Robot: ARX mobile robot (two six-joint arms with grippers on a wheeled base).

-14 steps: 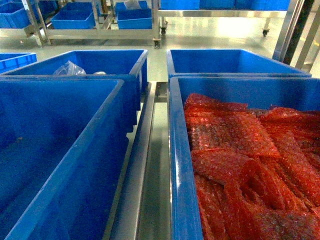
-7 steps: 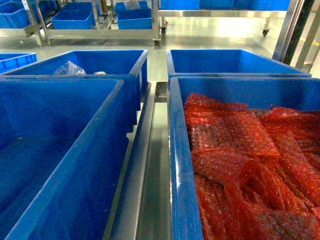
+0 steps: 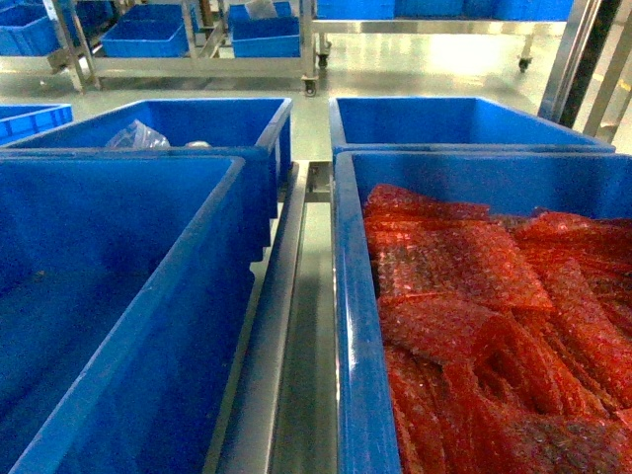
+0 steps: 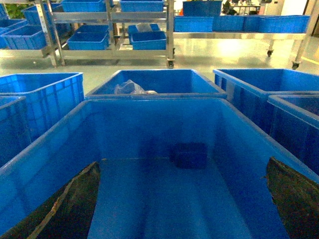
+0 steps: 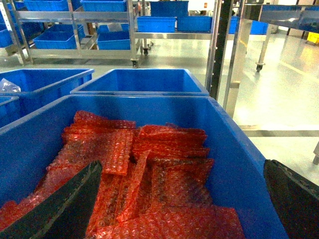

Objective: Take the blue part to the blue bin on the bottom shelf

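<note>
Blue part (image 4: 190, 155) lies long-axis crosswise on the bin floor (image 4: 164, 209); both claws spread wide.

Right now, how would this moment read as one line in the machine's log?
left claw: open, over near-left bin | right claw: open, over red bubble wrap | holding: nothing

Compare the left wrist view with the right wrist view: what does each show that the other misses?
Only the left wrist view shows a dark blue part lying on the floor of a near-empty bin, framed by open left hand fingers. Only the right shows a bin of red bubble wrap. Both show blue bins on steel racks behind.
</note>
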